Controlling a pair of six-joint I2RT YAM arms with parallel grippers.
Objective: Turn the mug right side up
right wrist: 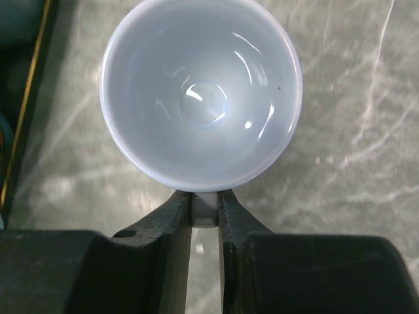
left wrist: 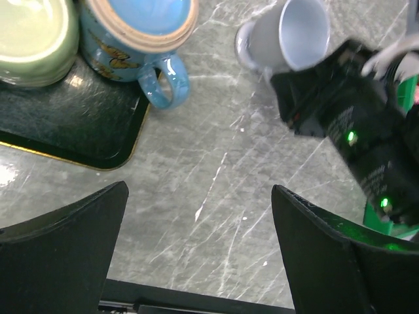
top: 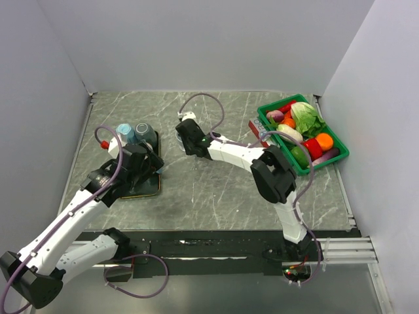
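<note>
The white mug [right wrist: 200, 91] fills the right wrist view with its open mouth facing the camera and its inside empty. My right gripper [right wrist: 204, 206] is shut on the mug's handle, with both fingers pressed against it. In the left wrist view the mug [left wrist: 288, 33] is at the top, tilted, mouth showing, with my right gripper [left wrist: 340, 111] just to its lower right. In the top view my right gripper [top: 186, 136] is at table centre and hides most of the mug. My left gripper [left wrist: 200, 188] is open and empty above bare table, near the tray [top: 141, 188].
A black tray [left wrist: 78, 131] at the left holds a blue mug [left wrist: 141, 26] and a pale green cup [left wrist: 29, 36]. A green basket [top: 337, 157] of vegetables stands at the right, with a red block [top: 256, 127] beside it. White walls enclose the table.
</note>
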